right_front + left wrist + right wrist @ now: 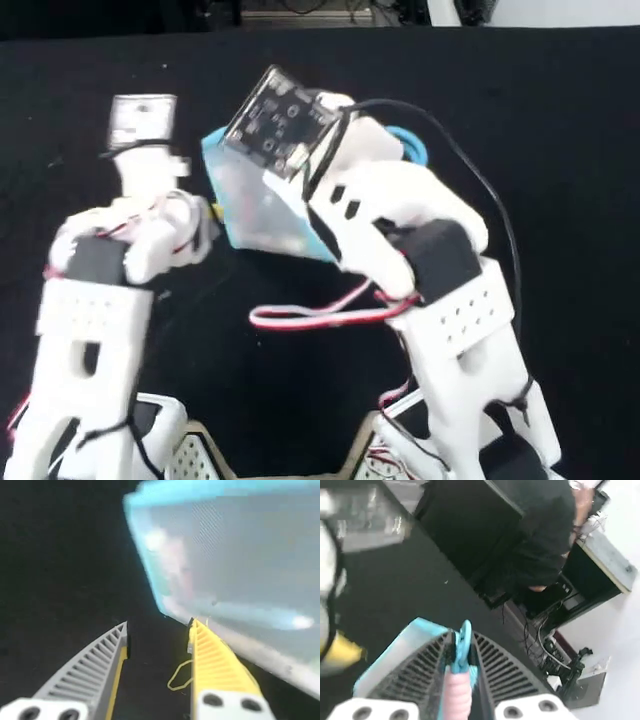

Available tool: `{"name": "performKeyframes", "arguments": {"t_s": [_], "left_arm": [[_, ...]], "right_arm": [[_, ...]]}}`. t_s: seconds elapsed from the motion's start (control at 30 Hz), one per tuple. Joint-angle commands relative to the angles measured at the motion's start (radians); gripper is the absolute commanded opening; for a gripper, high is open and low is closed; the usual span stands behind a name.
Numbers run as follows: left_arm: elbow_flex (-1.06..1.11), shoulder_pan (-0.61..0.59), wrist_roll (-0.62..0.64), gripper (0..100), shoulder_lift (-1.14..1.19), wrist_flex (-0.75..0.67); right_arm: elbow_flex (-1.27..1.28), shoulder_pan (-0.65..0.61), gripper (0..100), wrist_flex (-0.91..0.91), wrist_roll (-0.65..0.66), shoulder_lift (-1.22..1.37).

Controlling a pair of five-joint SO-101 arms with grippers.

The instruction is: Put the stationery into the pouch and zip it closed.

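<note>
A clear pouch [262, 205] with a light-blue edge hangs tilted above the black table, between the two arms. My right gripper [462, 647] is shut on the pouch's blue loop [465, 632], with something pink between its fingers; in the high view the loop [410, 145] pokes out beside that arm's wrist. The pouch [395, 647] hangs below the grip. My left gripper [157, 626] is open, one grey finger [100, 667] and one yellow, and its yellow finger [215, 665] reaches just under the pouch [235, 560]. Blurred pale shapes show through the pouch wall.
A thin yellow loop, like a rubber band [179, 677], hangs on the left gripper's yellow finger. The two arm bases [280, 450] stand at the near edge. Room furniture and cables [555, 650] lie beyond the table's far side.
</note>
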Motion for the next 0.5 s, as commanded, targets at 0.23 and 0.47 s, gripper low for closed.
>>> {"name": "performKeyframes", "arguments": {"t_s": [0.23, 0.47], "left_arm": [[-0.265, -0.136, -0.241, 20, -0.261, 0.213], [-0.278, -0.202, -0.299, 20, -0.284, 0.256]], "right_arm": [[-0.050, -0.193, 1.0, 0.092, -0.005, -0.171], [-0.035, -0.190, 1.0, 0.150, -0.006, -0.176]]}}
